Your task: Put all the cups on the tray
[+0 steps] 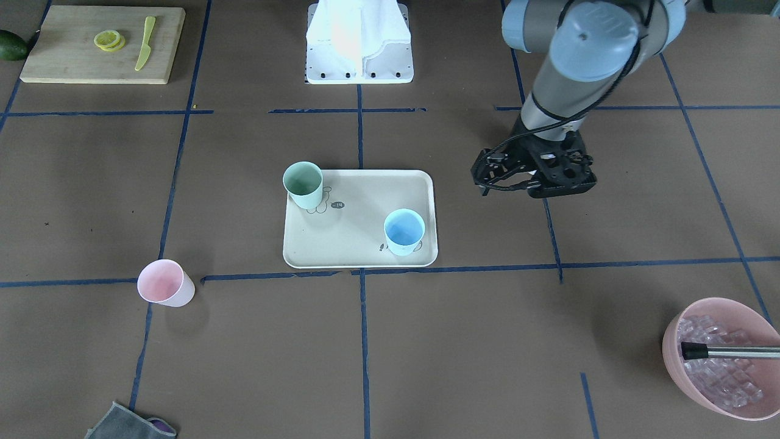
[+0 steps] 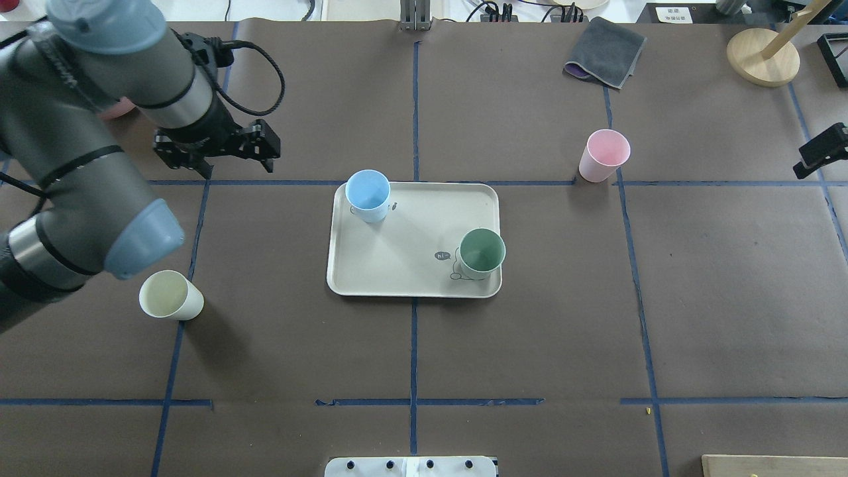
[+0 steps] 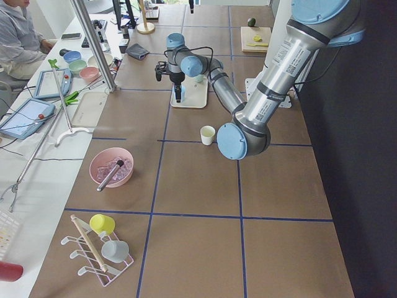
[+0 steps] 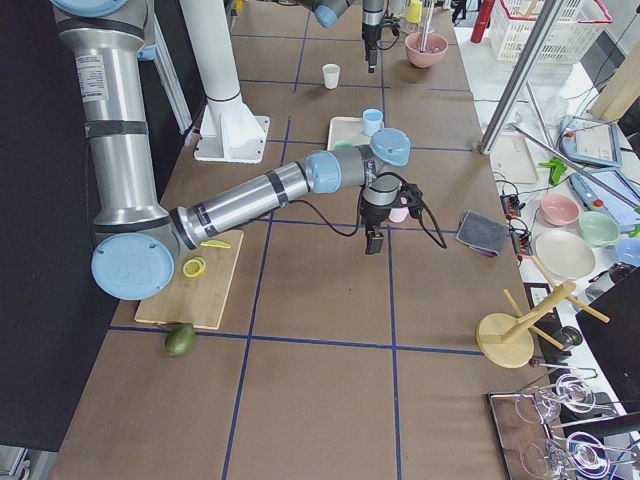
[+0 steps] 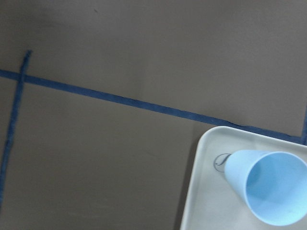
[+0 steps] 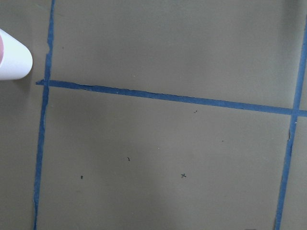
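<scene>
Tray (image 2: 397, 268): beige, flat, raised rim; blue cup (image 2: 368, 194) and green cup (image 2: 481, 252) stand upright on it | Off tray: cream cup (image 2: 171, 296) at robot's left, pink cup (image 2: 603, 155) at its right; all matte, tapered, handleless | Left gripper (image 2: 238, 169): spread, empty, beside tray | Right gripper (image 4: 372, 238): empty, whether spread or shut cannot be told | Advice: probably pinch cream cup's wall, lift straight, set on bare tray middle

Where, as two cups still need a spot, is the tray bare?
Bare on the tray: its middle and the corners nearest the pink cup and the cream cup. Crowded: the corners holding the blue cup and green cup.
</scene>
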You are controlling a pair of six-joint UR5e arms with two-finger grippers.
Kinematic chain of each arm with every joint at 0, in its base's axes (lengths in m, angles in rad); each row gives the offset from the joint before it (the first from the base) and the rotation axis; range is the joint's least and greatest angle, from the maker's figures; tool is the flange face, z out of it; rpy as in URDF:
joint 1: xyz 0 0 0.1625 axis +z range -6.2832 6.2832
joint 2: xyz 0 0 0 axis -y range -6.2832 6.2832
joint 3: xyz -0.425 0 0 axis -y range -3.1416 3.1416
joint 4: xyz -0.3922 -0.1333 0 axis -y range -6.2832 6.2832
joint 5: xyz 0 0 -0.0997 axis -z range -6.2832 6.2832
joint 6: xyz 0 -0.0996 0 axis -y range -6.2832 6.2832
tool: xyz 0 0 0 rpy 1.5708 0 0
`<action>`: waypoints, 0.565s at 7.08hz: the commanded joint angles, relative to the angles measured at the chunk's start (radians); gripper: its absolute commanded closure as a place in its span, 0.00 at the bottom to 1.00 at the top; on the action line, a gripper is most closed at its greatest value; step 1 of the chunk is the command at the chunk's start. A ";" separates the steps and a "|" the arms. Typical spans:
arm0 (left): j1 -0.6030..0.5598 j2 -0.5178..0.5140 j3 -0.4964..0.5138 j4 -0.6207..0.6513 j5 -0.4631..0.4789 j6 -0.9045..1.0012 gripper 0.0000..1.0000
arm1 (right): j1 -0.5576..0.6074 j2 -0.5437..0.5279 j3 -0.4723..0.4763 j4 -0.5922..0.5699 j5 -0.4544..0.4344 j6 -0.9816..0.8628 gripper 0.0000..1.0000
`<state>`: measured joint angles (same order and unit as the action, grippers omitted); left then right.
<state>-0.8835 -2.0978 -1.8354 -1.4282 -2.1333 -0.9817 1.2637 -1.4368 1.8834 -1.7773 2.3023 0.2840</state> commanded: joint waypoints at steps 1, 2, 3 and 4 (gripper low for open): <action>-0.112 0.091 -0.024 0.000 -0.099 0.199 0.01 | -0.090 0.085 -0.134 0.228 -0.004 0.238 0.02; -0.111 0.091 -0.024 0.000 -0.097 0.199 0.01 | -0.152 0.120 -0.233 0.400 -0.009 0.364 0.02; -0.111 0.091 -0.025 0.000 -0.097 0.199 0.01 | -0.193 0.174 -0.306 0.473 -0.011 0.412 0.02; -0.111 0.091 -0.025 -0.001 -0.097 0.195 0.01 | -0.220 0.226 -0.352 0.475 -0.021 0.415 0.04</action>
<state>-0.9922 -2.0079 -1.8598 -1.4285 -2.2290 -0.7872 1.0860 -1.2722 1.6033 -1.3533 2.2902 0.6612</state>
